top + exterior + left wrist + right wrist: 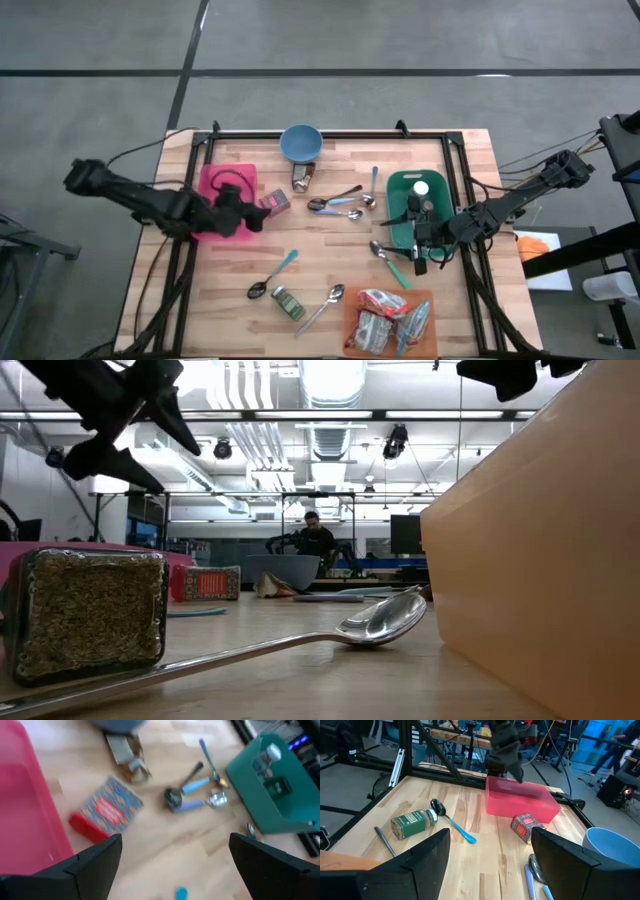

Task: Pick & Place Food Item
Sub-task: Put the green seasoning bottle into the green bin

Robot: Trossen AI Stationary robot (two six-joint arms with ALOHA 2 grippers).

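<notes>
the small red food box (277, 203) lies flat on the wooden desk (330, 270), just beside the pink bin (212, 182) and near the blue bowl (300, 142). its patterned blue-and-red top carries a red label, but the writing on it is too blurred to read. in the high view its long axis runs roughly across the desk, slightly tilted. the left claw (252, 216) hovers just beside the box, fingers (95, 860) spread wide with nothing between them. the right claw (418, 245) hangs over the green bin (400, 185), open too and empty.
</notes>
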